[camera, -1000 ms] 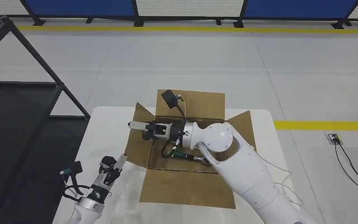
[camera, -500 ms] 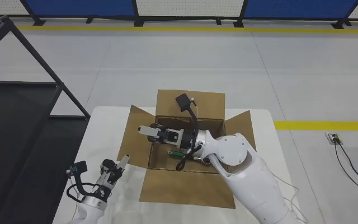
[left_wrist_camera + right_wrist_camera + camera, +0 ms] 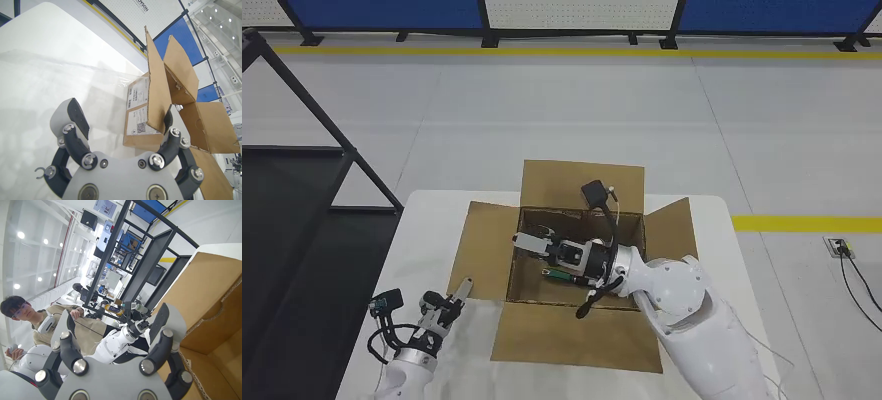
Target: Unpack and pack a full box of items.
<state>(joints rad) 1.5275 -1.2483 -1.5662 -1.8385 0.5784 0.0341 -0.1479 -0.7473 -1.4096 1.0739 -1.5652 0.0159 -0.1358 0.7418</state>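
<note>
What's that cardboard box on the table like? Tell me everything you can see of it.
The cardboard box is brown corrugated board. It stands upright on the white table with all four top flaps folded outward, so it is open. Printed shipping labels are stuck on one side wall. Dark and green items lie inside. The right tool, open, is at the opening. The left tool, also open, sits by a corner of the flap on the robot's left; contact is unclear.

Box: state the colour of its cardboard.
Plain brown box; it shows best in the top view.
</note>
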